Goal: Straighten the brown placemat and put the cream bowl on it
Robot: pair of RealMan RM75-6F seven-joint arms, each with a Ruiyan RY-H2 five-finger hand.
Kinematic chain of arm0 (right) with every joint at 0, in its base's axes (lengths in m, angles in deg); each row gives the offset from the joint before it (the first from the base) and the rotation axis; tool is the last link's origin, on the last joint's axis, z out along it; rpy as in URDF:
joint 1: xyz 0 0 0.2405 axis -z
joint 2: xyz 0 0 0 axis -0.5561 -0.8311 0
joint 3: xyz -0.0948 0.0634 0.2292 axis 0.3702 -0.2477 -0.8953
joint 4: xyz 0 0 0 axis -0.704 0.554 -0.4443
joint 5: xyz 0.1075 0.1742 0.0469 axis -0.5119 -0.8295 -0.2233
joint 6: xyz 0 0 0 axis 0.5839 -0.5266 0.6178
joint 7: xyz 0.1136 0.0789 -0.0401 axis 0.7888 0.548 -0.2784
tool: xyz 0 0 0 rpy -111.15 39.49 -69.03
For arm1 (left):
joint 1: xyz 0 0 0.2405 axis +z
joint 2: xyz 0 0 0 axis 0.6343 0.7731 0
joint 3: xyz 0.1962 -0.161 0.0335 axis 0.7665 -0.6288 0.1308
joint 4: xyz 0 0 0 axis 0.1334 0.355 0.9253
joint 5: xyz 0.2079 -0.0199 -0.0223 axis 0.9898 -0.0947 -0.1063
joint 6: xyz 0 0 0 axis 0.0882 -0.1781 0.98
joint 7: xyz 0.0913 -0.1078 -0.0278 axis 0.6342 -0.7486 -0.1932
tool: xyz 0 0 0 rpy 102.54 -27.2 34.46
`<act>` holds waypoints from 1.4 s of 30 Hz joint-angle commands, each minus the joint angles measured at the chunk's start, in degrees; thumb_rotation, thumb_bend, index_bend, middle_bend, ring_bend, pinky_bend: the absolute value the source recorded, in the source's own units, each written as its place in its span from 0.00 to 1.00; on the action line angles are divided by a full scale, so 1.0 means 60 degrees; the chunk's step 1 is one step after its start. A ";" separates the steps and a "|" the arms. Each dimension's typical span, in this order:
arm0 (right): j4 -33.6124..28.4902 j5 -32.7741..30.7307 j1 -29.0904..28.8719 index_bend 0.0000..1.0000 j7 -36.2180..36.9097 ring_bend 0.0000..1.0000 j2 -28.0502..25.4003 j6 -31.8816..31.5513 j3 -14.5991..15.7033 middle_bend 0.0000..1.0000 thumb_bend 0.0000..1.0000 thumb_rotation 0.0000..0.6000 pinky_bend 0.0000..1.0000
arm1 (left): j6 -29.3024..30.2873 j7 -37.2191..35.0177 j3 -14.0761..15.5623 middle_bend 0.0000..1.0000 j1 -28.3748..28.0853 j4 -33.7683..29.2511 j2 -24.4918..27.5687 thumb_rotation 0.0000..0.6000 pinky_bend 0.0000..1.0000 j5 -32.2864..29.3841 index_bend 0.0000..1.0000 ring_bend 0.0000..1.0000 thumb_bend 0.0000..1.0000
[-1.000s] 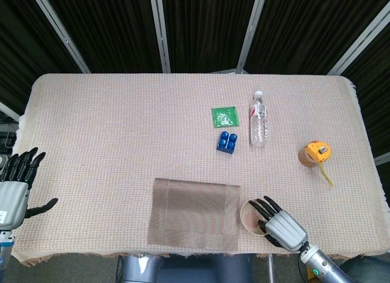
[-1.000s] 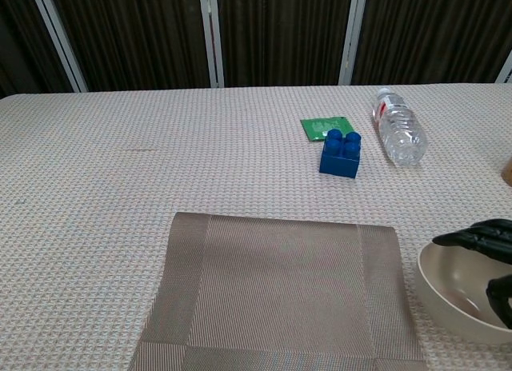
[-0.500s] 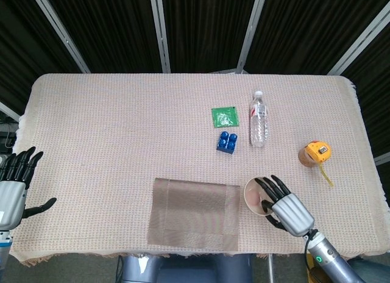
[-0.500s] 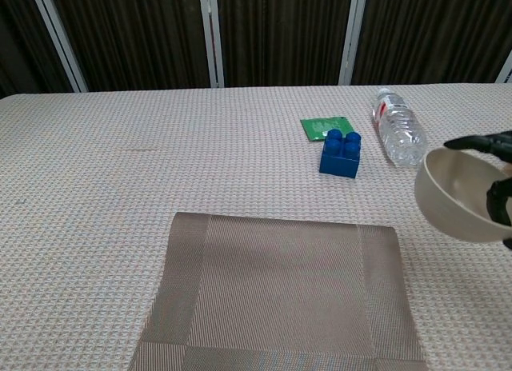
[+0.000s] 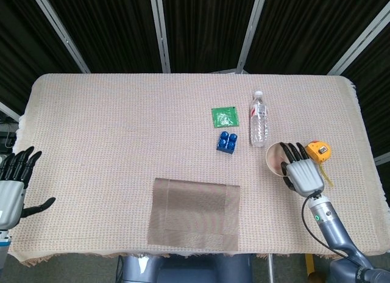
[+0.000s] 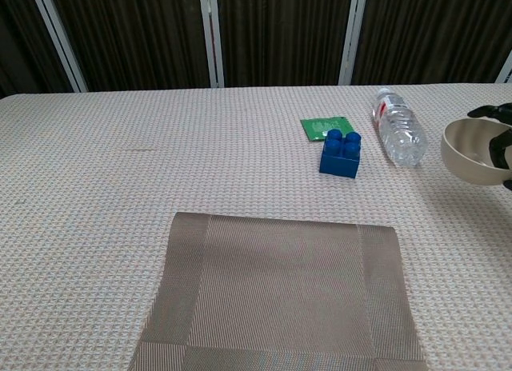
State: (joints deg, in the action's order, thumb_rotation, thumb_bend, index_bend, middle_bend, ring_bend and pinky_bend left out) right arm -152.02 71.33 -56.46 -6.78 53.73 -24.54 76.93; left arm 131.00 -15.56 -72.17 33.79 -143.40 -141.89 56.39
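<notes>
Cream bowl [image 5: 275, 157] is up off the table, gripped at its rim by right hand [image 5: 301, 171], w/ opening facing up, near water bottle [image 5: 259, 119] & tape measure [image 5: 318, 152]. Brown placemat [image 5: 194, 213] lies flat at near table edge, well apart from bowl. Left hand [image 5: 14, 186] hangs off left edge, fingers spread, holding nothing.

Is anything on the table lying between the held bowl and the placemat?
Nothing visible does. The right hand holds the bowl right of the placemat, with bare cloth between them. The blue block and bottle lie farther back, off that path.
</notes>
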 commanded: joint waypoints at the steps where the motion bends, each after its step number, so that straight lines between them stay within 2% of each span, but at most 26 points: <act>1: 0.0355 -0.0266 -0.0111 0.81 -0.0031 0.00 0.0248 0.0234 -0.0004 0.00 0.45 1.00 0.00 | -0.0030 0.0022 -0.0003 0.00 -0.0014 0.0001 -0.0014 1.00 0.00 -0.0024 0.00 0.00 0.00; 3: 0.0536 -0.0337 -0.0145 0.78 -0.0006 0.00 0.0350 0.0268 0.0023 0.00 0.45 1.00 0.00 | -0.0047 0.0059 0.0005 0.00 -0.0020 -0.0006 -0.0031 1.00 0.00 -0.0025 0.00 0.00 0.00; 4: 0.0609 -0.0366 -0.0160 0.68 -0.0002 0.00 0.0389 0.0279 0.0030 0.00 0.44 1.00 0.00 | -0.0053 0.0075 0.0008 0.00 -0.0023 -0.0011 -0.0039 1.00 0.00 -0.0021 0.00 0.00 0.00; 5: 0.0668 -0.0396 -0.0172 0.45 0.0008 0.00 0.0421 0.0295 0.0040 0.00 0.40 1.00 0.00 | -0.0060 0.0091 0.0011 0.00 -0.0027 -0.0014 -0.0045 1.00 0.00 -0.0020 0.00 0.00 0.00; 6: 0.0721 -0.0432 -0.0182 0.27 0.0031 0.00 0.0441 0.0331 0.0057 0.00 0.31 1.00 0.00 | -0.0068 0.0106 0.0015 0.00 -0.0028 -0.0017 -0.0052 1.00 0.00 -0.0024 0.00 0.00 0.00; 7: 0.0760 -0.0452 -0.0190 0.17 0.0068 0.00 0.0450 0.0357 0.0076 0.00 0.22 1.00 0.00 | -0.0073 0.0116 0.0018 0.00 -0.0029 -0.0020 -0.0057 1.00 0.00 -0.0028 0.00 0.00 0.00; 8: 0.0783 -0.0474 -0.0193 0.14 0.0152 0.00 0.0446 0.0377 0.0103 0.00 0.10 1.00 0.00 | -0.0082 0.0125 0.0018 0.00 -0.0032 -0.0023 -0.0062 1.00 0.00 -0.0037 0.00 0.00 0.00; 9: 0.0778 -0.0479 -0.0188 0.16 0.0216 0.00 0.0432 0.0376 0.0122 0.00 0.02 1.00 0.00 | -0.0083 0.0126 0.0017 0.00 -0.0032 -0.0024 -0.0063 1.00 0.00 -0.0042 0.00 0.00 0.00; 12: 0.0575 -0.0451 -0.0093 0.03 0.0472 0.00 0.0279 0.0209 0.0182 0.00 0.00 1.00 0.00 | -0.0076 0.0106 0.0012 0.00 -0.0027 -0.0025 -0.0057 1.00 0.00 -0.0058 0.00 0.00 0.00; 16: 0.0085 -0.0354 0.0184 0.01 0.0635 0.00 -0.0026 -0.0313 0.0264 0.00 0.00 1.00 0.00 | -0.0053 0.0041 0.0026 0.00 -0.0011 -0.0044 -0.0025 1.00 0.00 -0.0029 0.00 0.00 0.00; 19: -0.0661 -0.0007 0.0605 0.01 0.0932 0.00 -0.0546 -0.1066 0.0461 0.00 0.00 1.00 0.00 | 0.0001 -0.0023 0.0052 0.00 0.0017 -0.0061 0.0009 1.00 0.00 0.0052 0.00 0.00 0.00; 22: -0.1647 0.0629 0.1149 0.01 0.1636 0.00 -0.1285 -0.2165 0.0715 0.00 0.00 1.00 0.00 | 0.0005 -0.0066 0.0110 0.00 0.0022 -0.0040 0.0011 1.00 0.00 0.0187 0.00 0.00 0.00; 26: -0.2391 0.1433 0.1753 0.01 0.2502 0.00 -0.1899 -0.3574 0.0942 0.00 0.00 1.00 0.00 | -0.0103 -0.0001 0.0247 0.00 -0.0040 0.0060 -0.0113 1.00 0.00 0.0496 0.00 0.00 0.00; 29: -0.2824 0.1811 0.2229 0.01 0.2887 0.00 -0.2180 -0.4571 0.1050 0.00 0.00 1.00 0.00 | -0.0290 -0.0358 0.0502 0.00 -0.0218 0.0358 -0.0424 1.00 0.00 0.1234 0.00 0.00 0.00; 35: -0.2852 0.2110 0.2687 0.01 0.2704 0.00 -0.2152 -0.5606 0.0996 0.00 0.00 1.00 0.00 | -0.0862 -0.0876 0.1023 0.00 -0.0706 0.1544 -0.1316 1.00 0.00 0.2592 0.04 0.00 0.00; 40: -0.2376 0.1864 0.2683 0.01 0.2761 0.00 -0.2029 -0.5556 0.0847 0.00 0.00 1.00 0.00 | -0.1804 -0.0516 0.1340 0.00 -0.1399 0.2621 -0.2286 1.00 0.00 0.3583 0.19 0.00 0.00; 42: -0.2270 0.1774 0.2664 0.01 0.2915 0.00 -0.2030 -0.5470 0.0824 0.00 0.00 1.00 0.00 | -0.2072 -0.0252 0.1418 0.00 -0.1644 0.2987 -0.2634 1.00 0.00 0.3967 0.24 0.00 0.05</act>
State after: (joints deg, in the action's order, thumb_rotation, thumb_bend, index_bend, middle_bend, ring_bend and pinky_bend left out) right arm -166.02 82.40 -40.40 10.22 41.47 -57.72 82.07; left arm 120.60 -18.65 -64.67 25.80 -127.55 -155.53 77.94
